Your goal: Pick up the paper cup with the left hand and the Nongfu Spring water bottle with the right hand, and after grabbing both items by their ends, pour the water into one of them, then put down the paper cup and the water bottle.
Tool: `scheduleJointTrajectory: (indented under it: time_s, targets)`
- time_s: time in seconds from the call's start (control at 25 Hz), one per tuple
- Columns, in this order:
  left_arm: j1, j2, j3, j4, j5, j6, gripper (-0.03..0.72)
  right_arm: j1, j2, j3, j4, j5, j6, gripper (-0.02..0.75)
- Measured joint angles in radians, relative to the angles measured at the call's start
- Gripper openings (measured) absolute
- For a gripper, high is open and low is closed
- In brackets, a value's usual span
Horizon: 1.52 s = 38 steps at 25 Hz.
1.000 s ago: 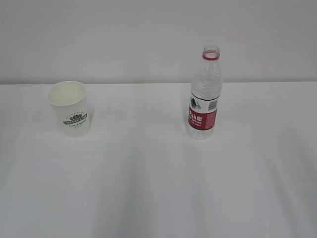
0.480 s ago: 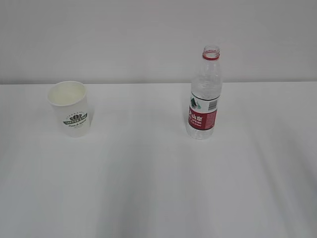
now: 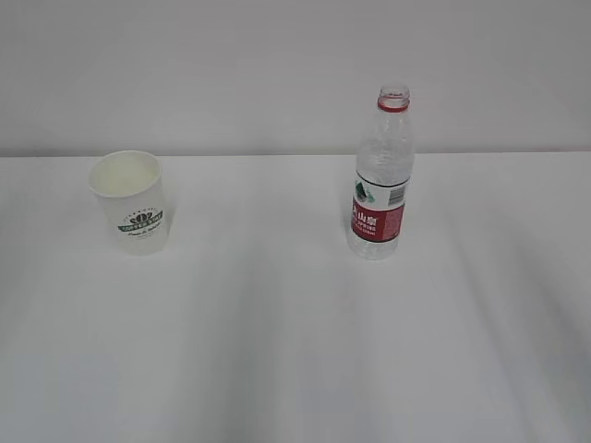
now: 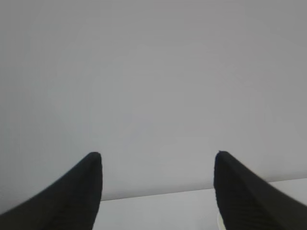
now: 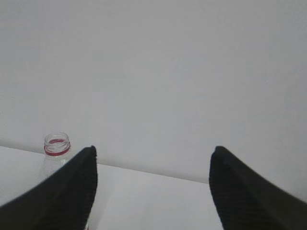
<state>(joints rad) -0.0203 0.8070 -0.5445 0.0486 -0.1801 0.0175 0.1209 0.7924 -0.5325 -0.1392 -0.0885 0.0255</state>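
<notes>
From where I stand, nothing on the tabletop [image 3: 295, 351] has shifted over the last second: the paper cup [image 3: 132, 201] sits upright at the left, mouth open, logo facing outward, and the Nongfu Spring water bottle [image 3: 381, 175] stands upright well apart from it to the right, cap off, red neck ring showing. Both are exactly where they were a moment ago, untouched, and no arm has entered the exterior view.

The left hand [image 4: 158, 191] shows only in its own wrist view, two dark fingertips spread wide with nothing between them, pointed at the blank wall above the tabletop's far edge. A pale sliver beside its right fingertip may be the cup's rim, but it is too small to tell. The right hand [image 5: 153, 187] is likewise spread wide and empty; the bottle's open mouth [image 5: 57, 143] peeks in just beside its left fingertip, off to one side, not between the jaws.

The lack of change tells me the task is at its very beginning: neither pickup has started, and both arms seem to be hanging back, jaws ready. I cannot make out how much water the bottle holds. The next move, as I judge it, calls for each hand to drop and centre on its object, the right shifting leftward to bring the bottle between its jaws.
</notes>
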Motion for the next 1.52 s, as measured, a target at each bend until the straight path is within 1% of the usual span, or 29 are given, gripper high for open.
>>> scheduleJointTrajectory:
  time_s: [0.28, 0.6, 0.76, 1.0, 1.24, 1.52]
  targets:
    - [0.000, 0.123, 0.000, 0.000, -0.115, 0.000, 0.526, 0.000, 0.113, 0.000, -0.004, -0.126, 0.000, 0.552]
    - [0.000, 0.208, 0.000, 0.000, -0.124, 0.000, 0.516, 0.000, 0.217, 0.000, -0.004, -0.169, 0.011, 0.551]
    - [0.000, 0.242, 0.023, 0.000, -0.128, 0.000, 0.506, 0.000, 0.257, 0.000, -0.004, -0.171, 0.028, 0.551]
    - [0.000, 0.288, 0.125, -0.006, -0.211, 0.000, 0.503, 0.000, 0.297, 0.028, -0.004, -0.206, 0.033, 0.552]
    - [0.000, 0.316, 0.274, -0.016, -0.407, 0.000, 0.500, 0.000, 0.307, 0.133, -0.004, -0.311, 0.033, 0.552]
    - [0.000, 0.364, 0.369, -0.017, -0.449, -0.017, 0.496, 0.000, 0.307, 0.273, -0.004, -0.419, 0.035, 0.550]
